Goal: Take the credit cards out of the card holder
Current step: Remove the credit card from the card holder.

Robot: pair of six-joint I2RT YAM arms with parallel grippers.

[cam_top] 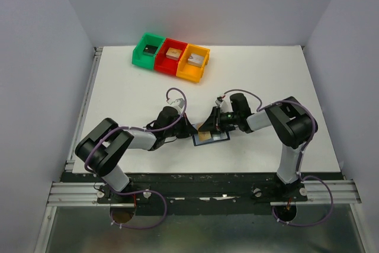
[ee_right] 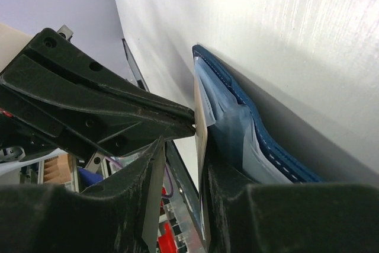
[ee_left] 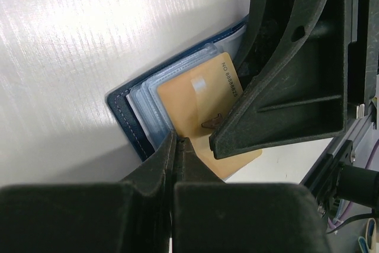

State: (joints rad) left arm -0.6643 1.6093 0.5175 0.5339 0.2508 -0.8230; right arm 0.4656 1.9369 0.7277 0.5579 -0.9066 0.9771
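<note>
the tan-gold plastic card (ee_left: 189,102) sticks out of the open navy-blue folding wallet (ee_left: 127,108) on the white table (cam_top: 266,75). my right gripper (ee_right: 182,152) stands spread astride the card's edge. my left gripper (ee_left: 177,146) is pressed together, tips at the wallet.

Top camera: fixed high behind the arm bases, looking down over the whole white tabletop (cam_top: 266,87), far off. Both wrist cameras sit very close: left looks down onto the dark navy folding wallet (ee_left: 121,111), right sights along its edge. All three share that wallet.
</note>
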